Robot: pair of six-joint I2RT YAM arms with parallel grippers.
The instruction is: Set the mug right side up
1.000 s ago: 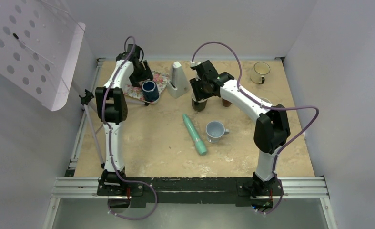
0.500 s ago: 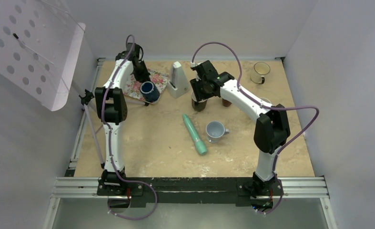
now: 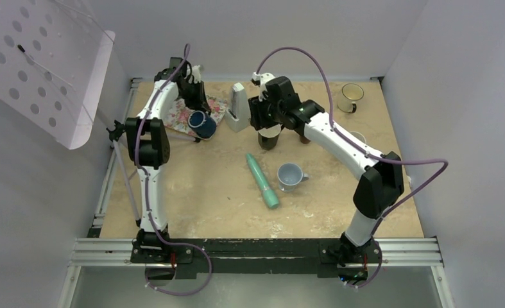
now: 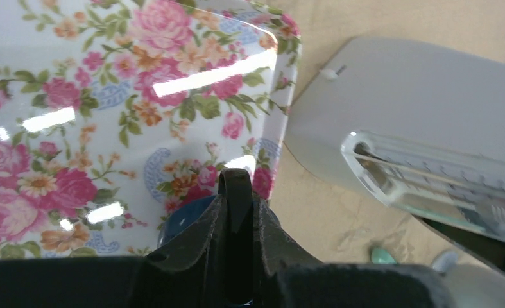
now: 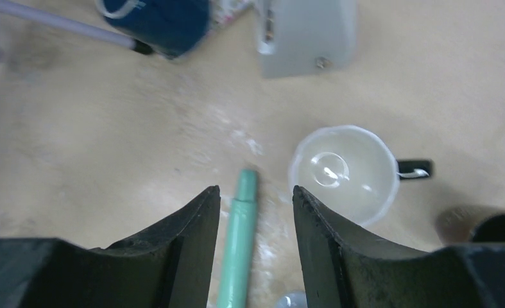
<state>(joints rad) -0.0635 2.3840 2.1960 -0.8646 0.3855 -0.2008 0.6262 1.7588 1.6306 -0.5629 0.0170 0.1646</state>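
Left gripper [image 4: 237, 185]: jaws now closed on what looks like the navy mug, over the floral tray [image 4: 95, 83]. Navy mug [image 3: 201, 124]: at the tray's near edge, mouth showing upward, apparently righted. Right gripper [image 5: 256, 192]: half open, empty, lifted above an upright pale-lined mug [image 5: 342, 170]. Task looks essentially complete.

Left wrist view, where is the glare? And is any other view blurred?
Left wrist view: white glare streaks on the flowered tray; right wrist view: blurred overall, the green pen and white cup look soft; top view: sharp, evenly lit.
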